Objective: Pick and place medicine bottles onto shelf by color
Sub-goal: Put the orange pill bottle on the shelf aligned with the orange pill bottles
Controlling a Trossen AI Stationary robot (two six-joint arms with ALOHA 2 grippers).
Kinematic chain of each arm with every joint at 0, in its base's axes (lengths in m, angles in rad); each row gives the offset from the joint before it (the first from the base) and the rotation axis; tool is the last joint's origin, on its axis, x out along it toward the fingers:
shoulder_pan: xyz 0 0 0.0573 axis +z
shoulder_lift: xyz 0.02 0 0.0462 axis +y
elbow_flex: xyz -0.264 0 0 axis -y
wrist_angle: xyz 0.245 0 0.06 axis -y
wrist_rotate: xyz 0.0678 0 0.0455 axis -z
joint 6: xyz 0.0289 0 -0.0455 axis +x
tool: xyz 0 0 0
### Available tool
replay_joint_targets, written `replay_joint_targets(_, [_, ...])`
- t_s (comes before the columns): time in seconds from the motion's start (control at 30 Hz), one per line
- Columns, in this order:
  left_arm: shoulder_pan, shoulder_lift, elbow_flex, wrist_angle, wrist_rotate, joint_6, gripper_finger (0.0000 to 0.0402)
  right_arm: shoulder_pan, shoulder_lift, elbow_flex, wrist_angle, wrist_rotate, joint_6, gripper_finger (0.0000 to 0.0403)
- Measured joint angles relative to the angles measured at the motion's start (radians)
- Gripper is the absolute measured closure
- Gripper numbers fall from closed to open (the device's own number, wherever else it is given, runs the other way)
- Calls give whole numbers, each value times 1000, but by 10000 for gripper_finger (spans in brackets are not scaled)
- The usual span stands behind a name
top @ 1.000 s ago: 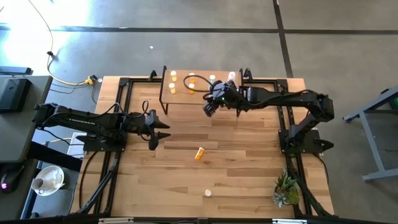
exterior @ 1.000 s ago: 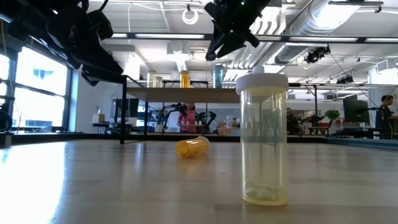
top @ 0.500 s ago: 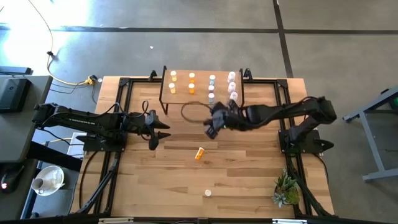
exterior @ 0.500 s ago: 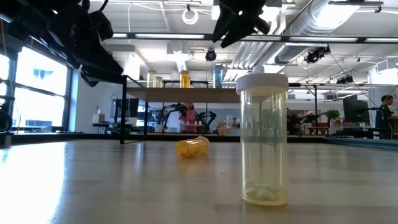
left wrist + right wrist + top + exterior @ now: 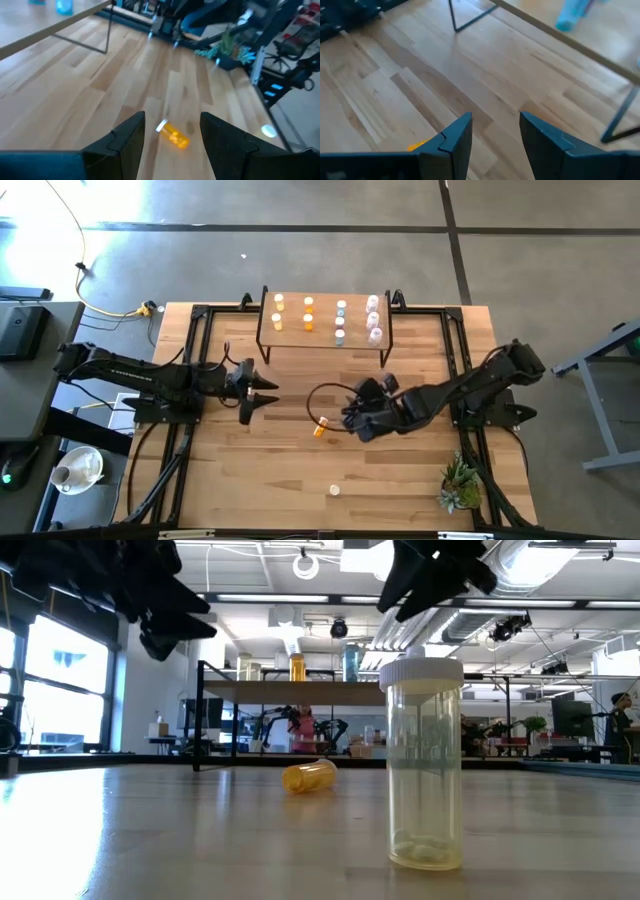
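Hovering just beside the toppled orange bottle point(image 5: 320, 426), the right gripper point(image 5: 357, 420) has empty parted fingers, as does the left gripper point(image 5: 262, 390) farther off, well short of the shelf point(image 5: 322, 330).

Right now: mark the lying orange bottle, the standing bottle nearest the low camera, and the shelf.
orange bottle point(image 5: 320, 426), high view, on the middle of its body.
yellowish bottle point(image 5: 424, 790), low view, on its clear body below the white cap.
shelf point(image 5: 322, 328), high view, on bare board between bottles.
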Motion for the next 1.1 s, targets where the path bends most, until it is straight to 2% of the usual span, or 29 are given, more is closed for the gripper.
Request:
replay_joint_targets(0.27, [-100,0,0,24,-113,-24,220,64,0,-65,8,99,171,247])
replay_joint_targets(0.67, [-143,37,75,20,-158,-16,220,71,0,-80,24,103,183,247])
replay_joint_targets(1.0, [-209,284,202,-39,-183,-38,220,71,0,-80,16,103,183,247])
replay_joint_targets(1.1, [-236,368,223,-36,-234,-59,220,71,0,-80,16,103,178,247])
